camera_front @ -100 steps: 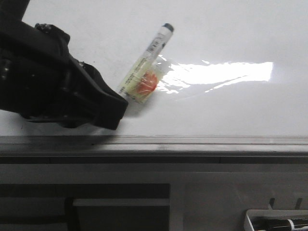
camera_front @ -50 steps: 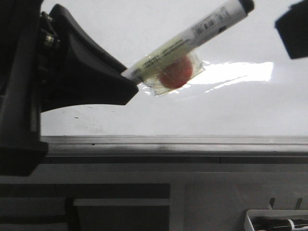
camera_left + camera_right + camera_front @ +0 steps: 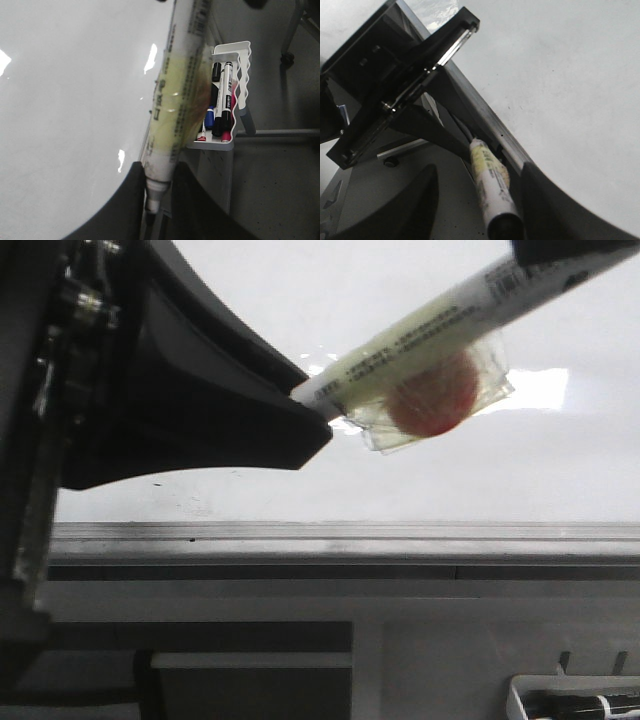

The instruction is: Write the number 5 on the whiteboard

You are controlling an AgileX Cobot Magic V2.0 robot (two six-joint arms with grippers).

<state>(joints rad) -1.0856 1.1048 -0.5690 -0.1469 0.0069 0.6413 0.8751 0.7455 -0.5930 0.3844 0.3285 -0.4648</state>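
Observation:
My left gripper (image 3: 300, 425) is shut on the tip end of a white marker (image 3: 440, 320) and holds it slanting above the whiteboard (image 3: 420, 485). The marker has a yellowish label and a red disc taped under clear film (image 3: 433, 395). In the left wrist view the marker (image 3: 175, 100) sits clamped between the jaws of the left gripper (image 3: 157, 170). My right gripper (image 3: 480, 167) is open, its jaws on either side of the marker's cap end (image 3: 495, 200). It shows only as a dark shape at the top right of the front view (image 3: 565, 252). No number 5 shows on the board.
The board's grey aluminium frame edge (image 3: 400, 535) runs across the front. A white plastic tray (image 3: 240, 75) with several spare markers hangs beside the board, and its corner shows in the front view (image 3: 575, 702). Tiny dark specks dot the board.
My left gripper has lifted the marker off the board and swung it up and toward the camera. My right gripper has come in from the upper right to the marker's cap end.

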